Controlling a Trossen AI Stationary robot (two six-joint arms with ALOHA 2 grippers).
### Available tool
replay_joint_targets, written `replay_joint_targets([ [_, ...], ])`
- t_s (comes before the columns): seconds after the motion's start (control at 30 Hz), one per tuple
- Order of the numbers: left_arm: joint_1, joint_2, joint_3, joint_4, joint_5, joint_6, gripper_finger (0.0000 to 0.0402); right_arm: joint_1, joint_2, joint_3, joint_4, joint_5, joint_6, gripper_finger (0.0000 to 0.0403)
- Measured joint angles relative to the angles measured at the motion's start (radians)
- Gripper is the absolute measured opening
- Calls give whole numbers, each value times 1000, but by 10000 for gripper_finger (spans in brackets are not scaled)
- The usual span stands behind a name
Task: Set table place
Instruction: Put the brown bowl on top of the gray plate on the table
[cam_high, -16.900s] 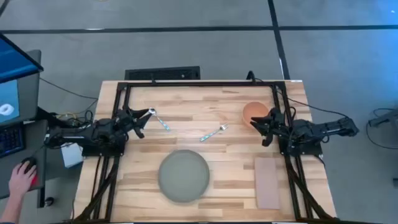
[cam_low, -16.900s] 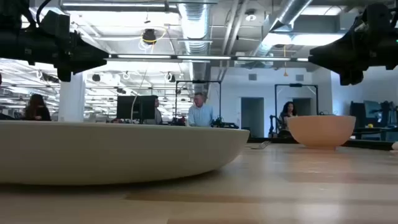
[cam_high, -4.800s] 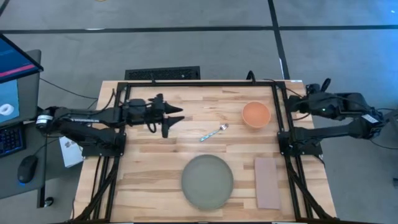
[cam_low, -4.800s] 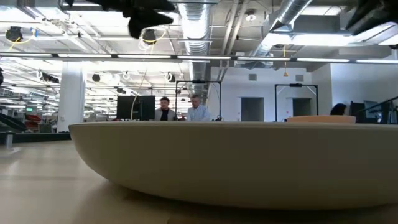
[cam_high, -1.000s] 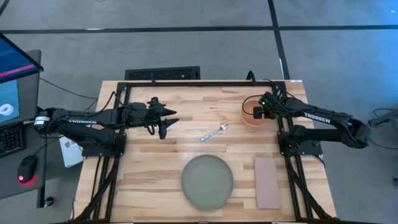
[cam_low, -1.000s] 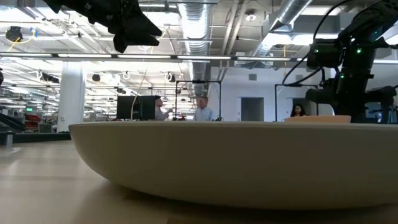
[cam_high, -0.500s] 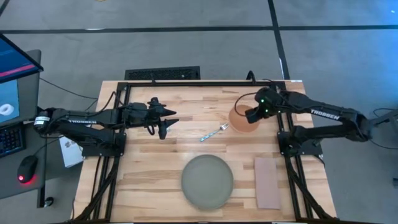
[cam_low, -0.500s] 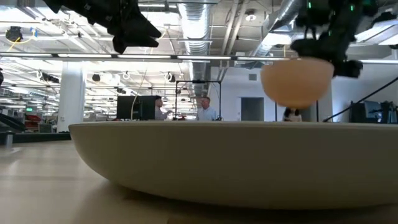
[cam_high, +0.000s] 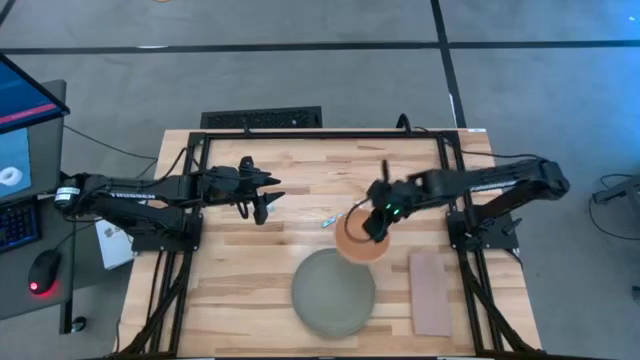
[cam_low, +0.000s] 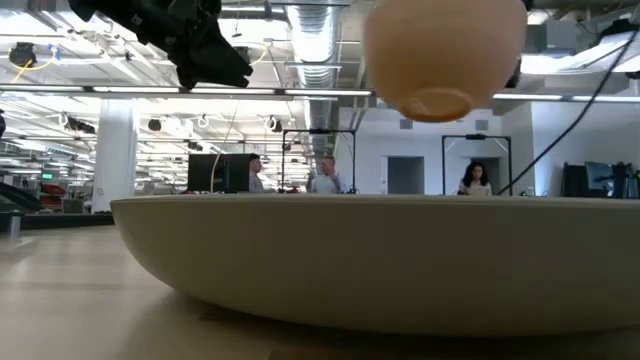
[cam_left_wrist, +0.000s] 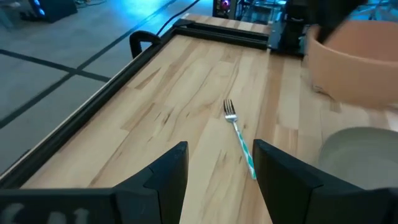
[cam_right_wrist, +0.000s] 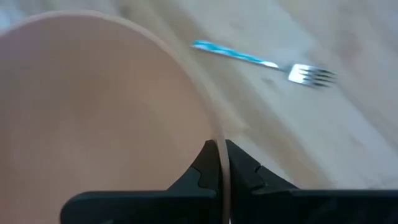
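My right gripper (cam_high: 377, 222) is shut on the small orange bowl (cam_high: 356, 241), in the air just beyond the far edge of the grey-green plate (cam_high: 333, 292). In the low view the bowl (cam_low: 445, 50) hangs high above the plate (cam_low: 380, 260). A blue-handled fork (cam_left_wrist: 239, 134) lies flat on the wooden table (cam_high: 240, 260), partly covered by the bowl in the high view. The pale napkin (cam_high: 430, 293) lies flat to the right of the plate. My left gripper (cam_high: 264, 203) hovers open over the table's far left part. The spoon does not show. My right gripper holds the bowl by its rim (cam_right_wrist: 219, 140) on the bowl's far right side, one finger (cam_right_wrist: 208, 163) inside and one (cam_right_wrist: 241, 167) outside. The fingers come from above, pointing down. The bowl is lifted clear of the table and hangs roughly upright below them.
A black metal frame (cam_high: 320, 133) edges the table, and the arm bases stand at its left and right sides. Bare wood lies left of the plate. People and desks show in the room beyond. A monitor and a mouse sit off the table's left.
My right gripper has carried the bowl up off the far right part of the table and across toward the middle and the near edge, ending just beyond the plate. In the low view the bowl has risen well above the plate.
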Motion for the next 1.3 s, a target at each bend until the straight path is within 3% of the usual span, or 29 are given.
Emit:
replay_joint_targets([
  [0.2,0,0,0,-4,1,-37,169,105,144,50,133,78,39,26],
  [0.6,0,0,0,-85,4,-29,169,226,349,58,251,75,278,26],
  [0.97,0,0,0,-100,3,-30,169,276,503,192,179,86,271,26],
  [1.3,0,0,0,-126,4,-40,169,276,543,198,157,82,278,26],
])
